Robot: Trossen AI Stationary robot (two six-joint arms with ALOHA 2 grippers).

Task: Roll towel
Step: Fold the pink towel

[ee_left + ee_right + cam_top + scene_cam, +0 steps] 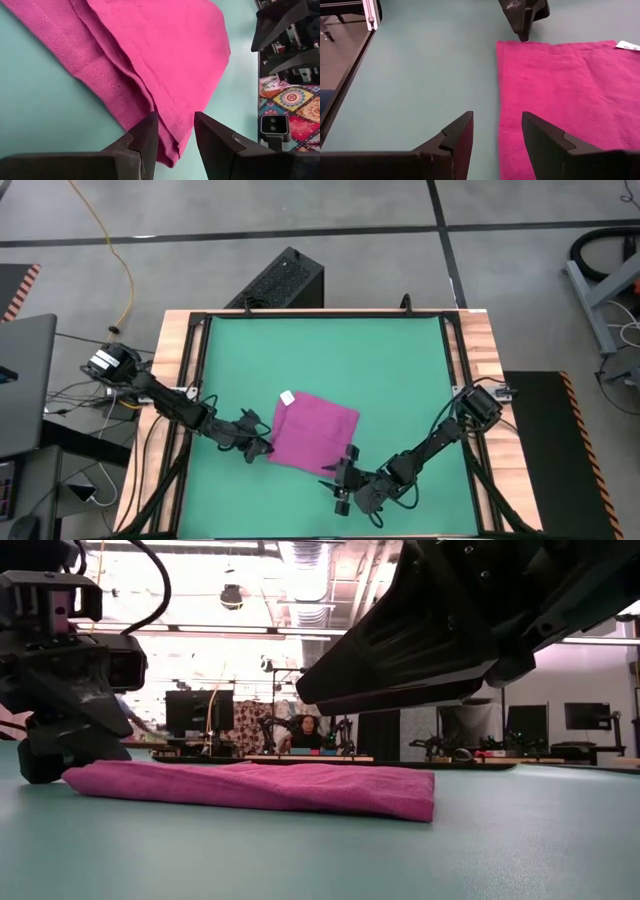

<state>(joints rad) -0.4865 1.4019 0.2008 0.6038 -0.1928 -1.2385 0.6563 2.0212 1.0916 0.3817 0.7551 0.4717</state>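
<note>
Towel [314, 433]: magenta cloth, folded flat on the green table mat [330, 360], layered edges visible; no roll begun, so the whole rolling appears left to do.

Left gripper [176, 137]: fingers narrowly parted, one towel corner lying between the tips, not clamped.

Right gripper [497, 132]: fingers parted, towel's near edge at the gap between the tips, nothing held.

White tag [287, 396]: at the towel's far corner, away from both sets of fingers; any writing too small to read. No brands legible.
</note>
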